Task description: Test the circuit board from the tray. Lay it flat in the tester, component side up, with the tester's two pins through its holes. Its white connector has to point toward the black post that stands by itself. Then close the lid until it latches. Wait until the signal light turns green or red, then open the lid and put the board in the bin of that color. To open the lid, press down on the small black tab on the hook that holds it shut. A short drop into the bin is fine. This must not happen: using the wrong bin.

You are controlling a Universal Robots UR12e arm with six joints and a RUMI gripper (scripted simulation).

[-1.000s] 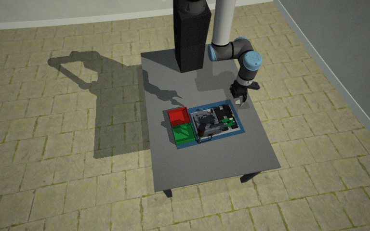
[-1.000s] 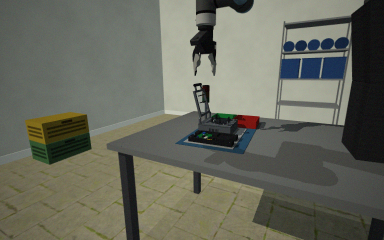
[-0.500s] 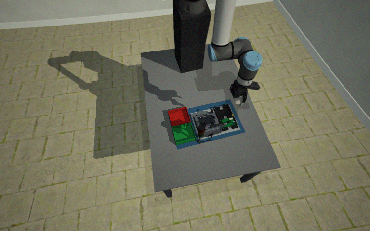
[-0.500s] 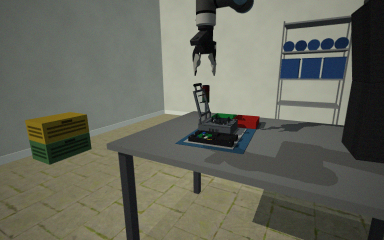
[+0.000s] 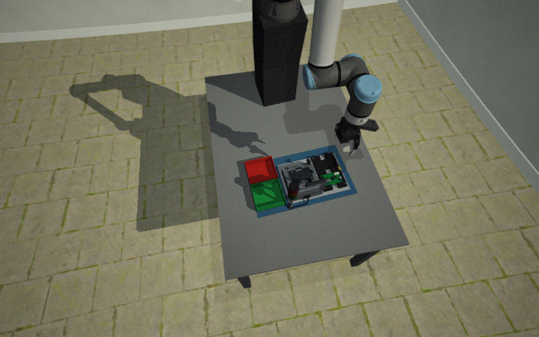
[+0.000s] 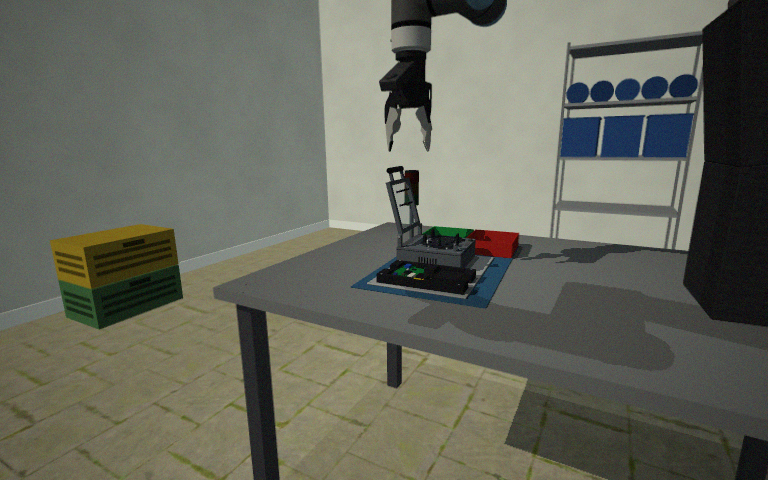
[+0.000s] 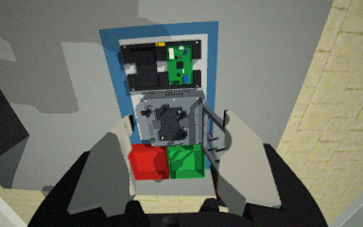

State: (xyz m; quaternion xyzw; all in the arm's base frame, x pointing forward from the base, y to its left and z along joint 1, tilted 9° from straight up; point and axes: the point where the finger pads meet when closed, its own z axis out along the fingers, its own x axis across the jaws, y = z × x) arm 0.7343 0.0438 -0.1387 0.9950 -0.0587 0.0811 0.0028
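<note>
Circuit board flat in black tray, component side up, in its right-hand half per wrist view. White connector at the board's 11 o'clock there. Tester at the tray's 6 o'clock, lid standing open. Red bin at the tester's 7 o'clock, green bin at 5. Gripper partly open, bit past half, nothing held, up above the bench gear.

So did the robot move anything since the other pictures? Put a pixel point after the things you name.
No, nothing visibly changed. The open gripper (image 5: 350, 152) (image 6: 408, 148) (image 7: 178, 113) is up above the table (image 5: 309, 238) (image 6: 339, 305), and the circuit board (image 6: 403, 270) (image 7: 180, 66) is in its tray (image 6: 436, 281) (image 7: 142, 68).
</note>
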